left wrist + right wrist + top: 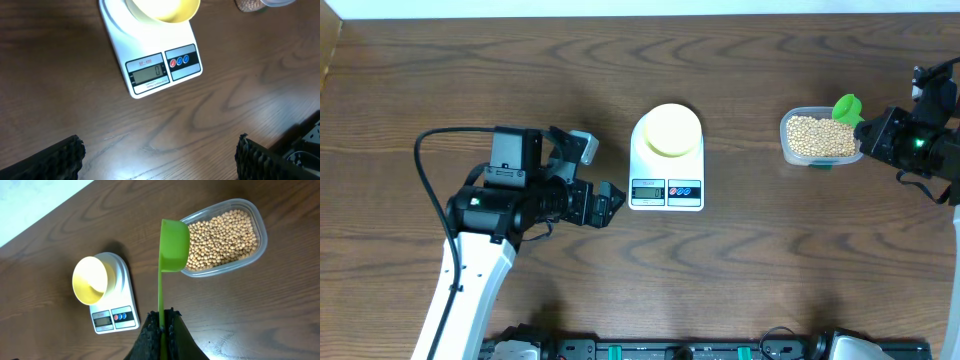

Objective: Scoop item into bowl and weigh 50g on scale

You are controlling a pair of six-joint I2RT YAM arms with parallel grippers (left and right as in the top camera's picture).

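Pinching green scoop (174,245) by soybeans (222,240) with right gripper (162,319), left gripper (160,150) gaping wide; reading 0 on scale (152,52) under yellow bowl (165,12)

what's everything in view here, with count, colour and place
scale: one, white, table centre, display reads 0
bowl: one, pale yellow, on the scale, empty
tub: one, clear plastic, to the right of the scale in the overhead view
beans: many, tan, inside the tub
scoop: one, green, at the tub's edge, handle in the right gripper
table: one, brown wood, under everything
left gripper: one, black, open, holding nothing, beside the scale's display end
right gripper: one, black, shut on the scoop handle
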